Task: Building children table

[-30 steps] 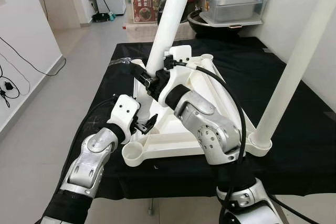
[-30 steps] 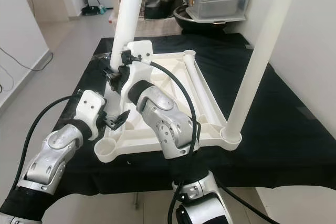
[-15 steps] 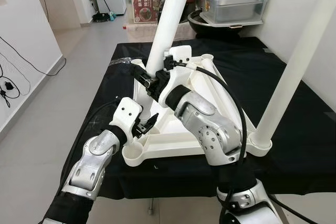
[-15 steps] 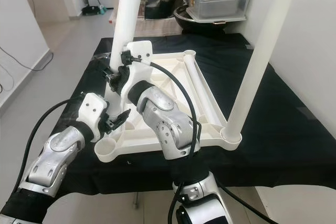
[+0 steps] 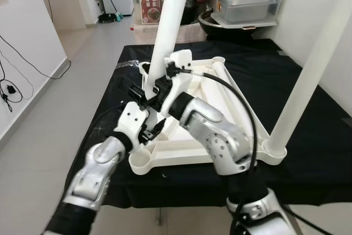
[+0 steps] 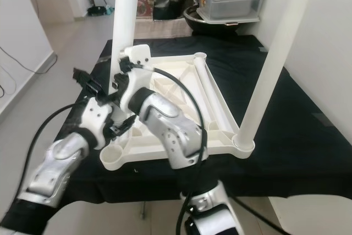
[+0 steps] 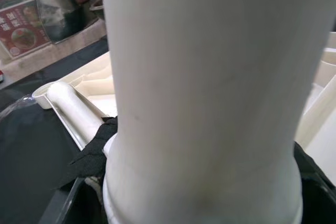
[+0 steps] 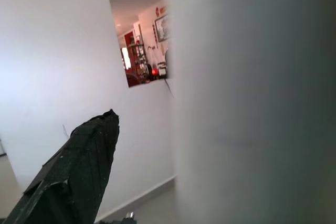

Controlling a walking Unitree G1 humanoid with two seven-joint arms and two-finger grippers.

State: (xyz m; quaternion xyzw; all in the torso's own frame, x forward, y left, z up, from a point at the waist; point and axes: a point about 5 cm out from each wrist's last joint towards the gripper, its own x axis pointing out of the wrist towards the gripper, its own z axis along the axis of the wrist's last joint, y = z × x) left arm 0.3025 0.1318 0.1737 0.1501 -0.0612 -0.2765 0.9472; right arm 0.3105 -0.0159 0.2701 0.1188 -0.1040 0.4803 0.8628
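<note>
The white plastic tabletop (image 5: 209, 89) lies upside down on the black-covered desk (image 5: 308, 136), its ribbed underside up so that the corner sockets are open for the legs. One fitted leg (image 5: 308, 75) already stands upright in the socket at the near right corner, next to the desk's right edge. The socket (image 5: 139, 162) at the near left corner is empty, and a spare leg (image 6: 210, 89) lies flat along the tabletop's right rail, apparently waiting its turn.

The work is on the left side of the tabletop, where a second leg (image 5: 165, 28) stands nearly upright with a slight lean. The right end effector (image 5: 147, 93) reaches across from the right arm and has its black fingers around the leg's lower part; they are open, with one finger standing clear of it. The right wrist view has the leg's white surface very close beside one black finger (image 8: 73, 177), which fits the open fingers.

The left end effector (image 5: 151, 130) sits low at the foot of the same leg, just above the frame's left rail. Its wrist view faces the leg's base (image 7: 205, 182) at very close range; whether its fingers are open or closed cannot be told. Judging by this, the leg is being seated, and two sockets would still remain to fill.
</note>
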